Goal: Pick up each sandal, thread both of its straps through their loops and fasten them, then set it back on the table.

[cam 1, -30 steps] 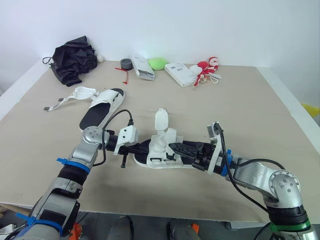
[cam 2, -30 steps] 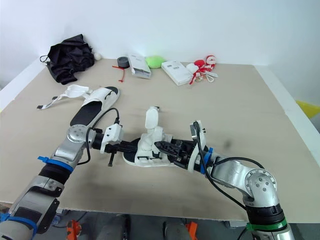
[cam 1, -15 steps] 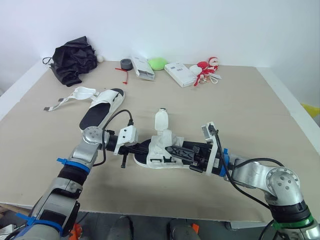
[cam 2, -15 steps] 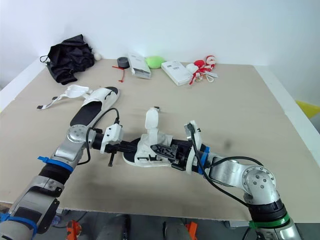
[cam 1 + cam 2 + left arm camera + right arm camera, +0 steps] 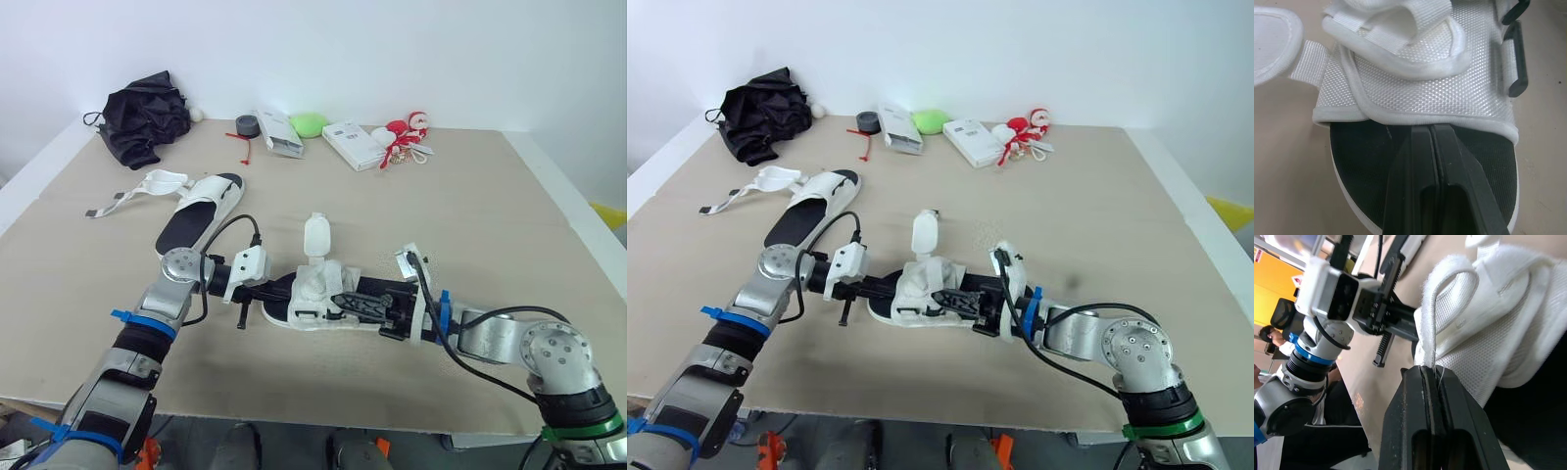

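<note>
Left gripper (image 5: 1432,129): fingers pressed together and laid on the black footbed (image 5: 1366,161) at the 9 o'clock end of the near sandal (image 5: 315,294), apparently to pin it against any pull.
Right gripper (image 5: 1429,372): comes in from 3 o'clock, tips pinching the thin edge of a white strap (image 5: 1426,328), likely so it can be steered toward its loop.
Sandal position: flat on the counter (image 5: 490,215) toward 6 o'clock, between both grippers.
Upright strap (image 5: 315,235): stands free at the upper's 12 o'clock side, not yet fastened.
Second sandal (image 5: 201,211): at 10 o'clock, its straps loose, waiting its turn.
</note>
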{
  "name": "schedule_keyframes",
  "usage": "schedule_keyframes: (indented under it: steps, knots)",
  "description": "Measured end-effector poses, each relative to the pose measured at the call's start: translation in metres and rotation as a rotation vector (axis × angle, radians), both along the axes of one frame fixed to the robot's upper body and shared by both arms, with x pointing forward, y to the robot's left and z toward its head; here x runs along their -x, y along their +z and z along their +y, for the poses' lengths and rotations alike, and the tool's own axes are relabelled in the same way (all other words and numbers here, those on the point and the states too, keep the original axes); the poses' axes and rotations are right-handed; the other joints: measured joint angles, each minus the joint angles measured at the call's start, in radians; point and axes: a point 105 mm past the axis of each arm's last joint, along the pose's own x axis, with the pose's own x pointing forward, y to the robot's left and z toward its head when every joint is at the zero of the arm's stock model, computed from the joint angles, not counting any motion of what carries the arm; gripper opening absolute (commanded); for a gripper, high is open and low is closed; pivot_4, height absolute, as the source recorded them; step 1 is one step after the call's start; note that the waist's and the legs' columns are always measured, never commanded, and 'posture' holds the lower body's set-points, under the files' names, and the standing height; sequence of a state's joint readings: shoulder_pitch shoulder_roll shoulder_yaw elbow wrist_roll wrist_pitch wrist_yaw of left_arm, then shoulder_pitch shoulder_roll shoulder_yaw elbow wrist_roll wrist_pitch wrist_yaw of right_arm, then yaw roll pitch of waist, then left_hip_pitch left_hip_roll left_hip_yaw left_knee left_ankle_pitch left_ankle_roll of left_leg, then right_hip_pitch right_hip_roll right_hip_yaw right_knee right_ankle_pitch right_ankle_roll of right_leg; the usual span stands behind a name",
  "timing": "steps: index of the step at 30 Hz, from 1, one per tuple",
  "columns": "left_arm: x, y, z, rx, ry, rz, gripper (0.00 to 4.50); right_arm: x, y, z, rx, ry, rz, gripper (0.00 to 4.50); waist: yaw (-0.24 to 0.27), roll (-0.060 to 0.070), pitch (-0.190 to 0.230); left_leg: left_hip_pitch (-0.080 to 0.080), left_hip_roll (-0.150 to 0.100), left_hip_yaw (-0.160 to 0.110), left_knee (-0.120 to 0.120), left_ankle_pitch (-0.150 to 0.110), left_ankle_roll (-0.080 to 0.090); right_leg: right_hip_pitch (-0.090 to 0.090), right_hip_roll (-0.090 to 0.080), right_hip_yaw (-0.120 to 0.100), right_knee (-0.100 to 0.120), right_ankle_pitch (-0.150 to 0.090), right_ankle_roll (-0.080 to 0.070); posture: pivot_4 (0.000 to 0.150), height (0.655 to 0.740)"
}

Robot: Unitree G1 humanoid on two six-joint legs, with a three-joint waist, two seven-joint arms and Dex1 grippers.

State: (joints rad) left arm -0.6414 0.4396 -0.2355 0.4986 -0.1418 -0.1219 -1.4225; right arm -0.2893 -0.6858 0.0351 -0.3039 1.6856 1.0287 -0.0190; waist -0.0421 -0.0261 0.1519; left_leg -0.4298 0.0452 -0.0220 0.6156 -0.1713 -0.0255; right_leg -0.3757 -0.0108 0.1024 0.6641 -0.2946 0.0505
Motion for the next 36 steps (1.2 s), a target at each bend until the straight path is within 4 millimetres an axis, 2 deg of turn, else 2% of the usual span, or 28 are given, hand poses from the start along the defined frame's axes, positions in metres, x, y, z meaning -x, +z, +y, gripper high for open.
schedule_keyframes:
  steps: [9,11,15,18,24,36]
  knots:
    - [-0.001,0.001,0.0,0.0,0.001,-0.001,0.0,-0.025,0.0,0.008,-0.058,-0.06,0.026,0.04,0.0,0.0,0.0,0.0,0.001,0.0,0.0,0.0,0.0,0.0,0.001,0.0,0.0,0.001,0.001,0.15,0.738]
    - [-0.001,0.001,0.0,0.0,0.0,0.001,0.0,-0.028,0.003,0.009,-0.105,-0.067,0.052,0.04,0.0,0.0,0.0,0.0,0.001,0.0,0.0,0.0,0.0,0.0,0.001,0.0,0.0,0.002,0.002,0.15,0.738]
    - [-0.001,0.001,0.0,0.004,0.004,0.01,0.0,-0.034,0.023,0.006,-0.181,-0.077,0.043,0.04,0.0,0.0,0.0,0.0,0.0,0.0,0.0,0.0,0.0,0.0,0.001,0.0,0.0,0.002,0.002,0.15,0.738]
    - [-0.001,0.001,0.0,0.008,0.005,0.013,0.0,-0.033,0.022,0.005,-0.163,-0.07,0.05,0.04,0.0,0.0,0.0,0.0,0.001,0.0,0.0,0.0,0.0,0.0,0.001,0.0,0.0,0.002,0.002,0.15,0.738]
    - [0.0,-0.001,0.001,0.013,0.011,0.023,0.0,-0.022,0.005,0.001,-0.135,-0.067,0.128,0.04,0.0,0.001,0.0,0.0,0.001,0.0,0.0,0.0,0.0,0.0,0.001,0.0,0.0,0.002,0.002,0.15,0.738]
    - [0.0,0.0,0.001,0.015,0.012,0.022,0.0,-0.013,0.005,0.001,-0.118,-0.051,0.121,0.04,0.0,0.0,0.0,0.0,0.001,0.0,0.0,0.0,0.0,0.0,0.001,0.0,0.0,0.001,0.001,0.15,0.738]
